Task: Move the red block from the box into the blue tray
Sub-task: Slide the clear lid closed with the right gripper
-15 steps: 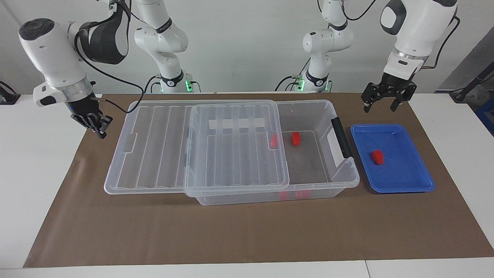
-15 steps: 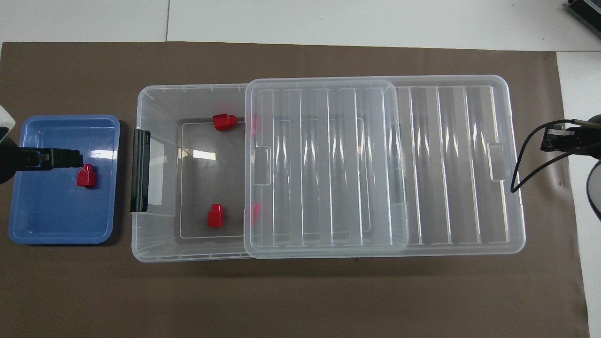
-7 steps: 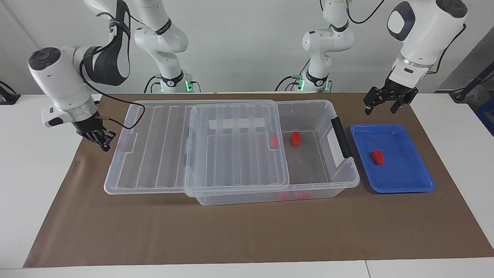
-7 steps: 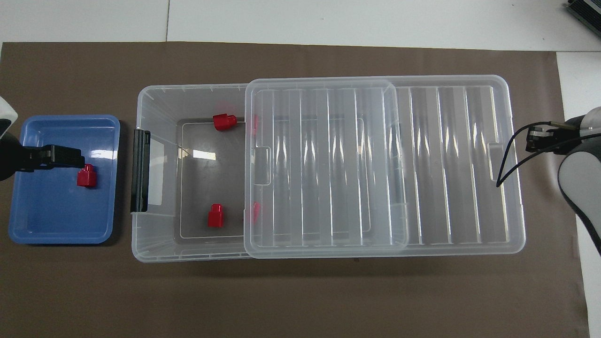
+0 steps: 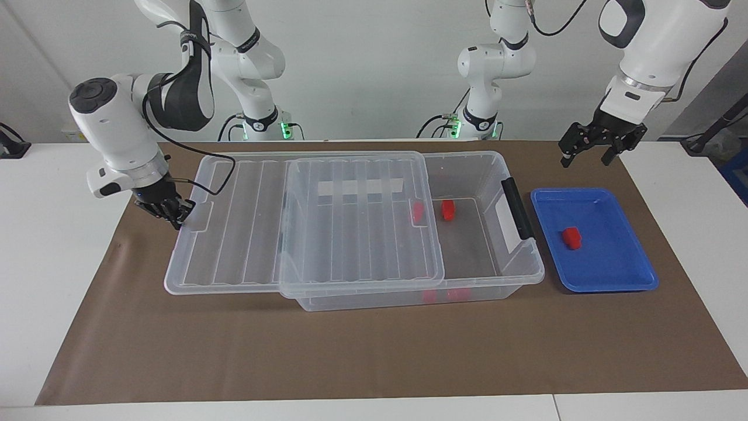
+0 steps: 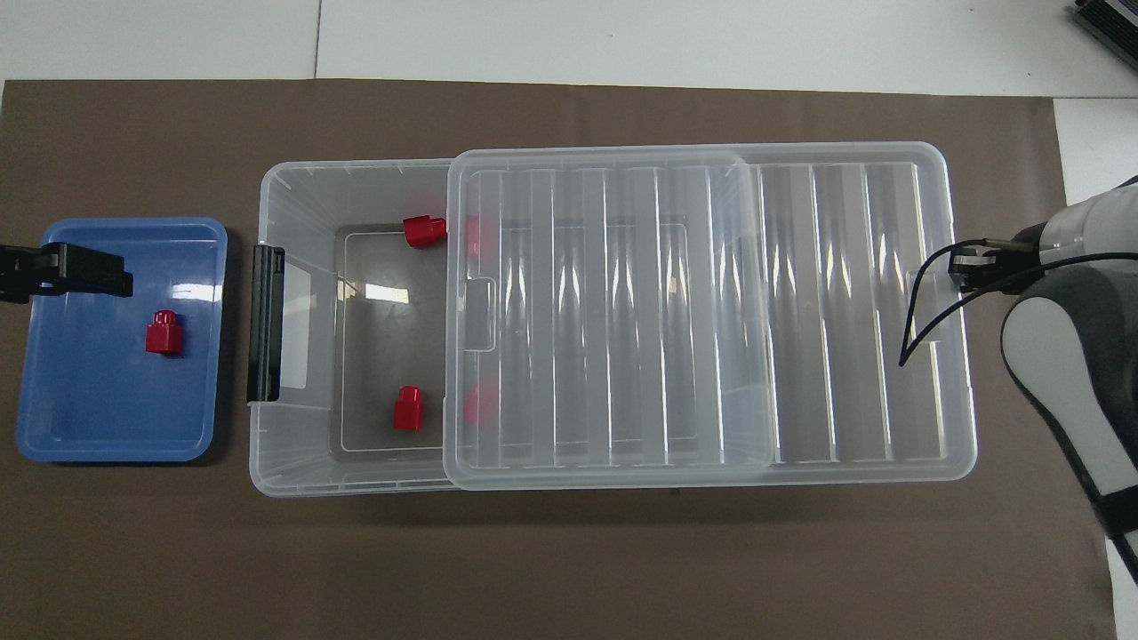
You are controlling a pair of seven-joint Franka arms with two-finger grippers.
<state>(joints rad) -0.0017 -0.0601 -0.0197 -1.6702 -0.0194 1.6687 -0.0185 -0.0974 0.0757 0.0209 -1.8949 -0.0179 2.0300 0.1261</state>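
The table (image 5: 374, 362) carries the box (image 5: 514, 275), its ribbed lid (image 5: 327, 222) slid partway off toward the right arm's end, and beside the box's black-handled end lies the blue tray (image 5: 637, 280). One red block (image 5: 571, 238) already rests in the tray, so the placing looks done; judging by the arms, what is left is closing the box. The right gripper (image 5: 169, 211) sits at the lid's outer edge, apparently touching it, and I cannot tell whether its jaws are clenched. The left gripper (image 5: 602, 146) hangs empty above the table by the tray's robot-side edge, jaws released. The overhead view shows two spare blocks (image 6: 409, 408) lying uncovered in the box and two more dimly under the lid; the facing view shows the grippers' heights.
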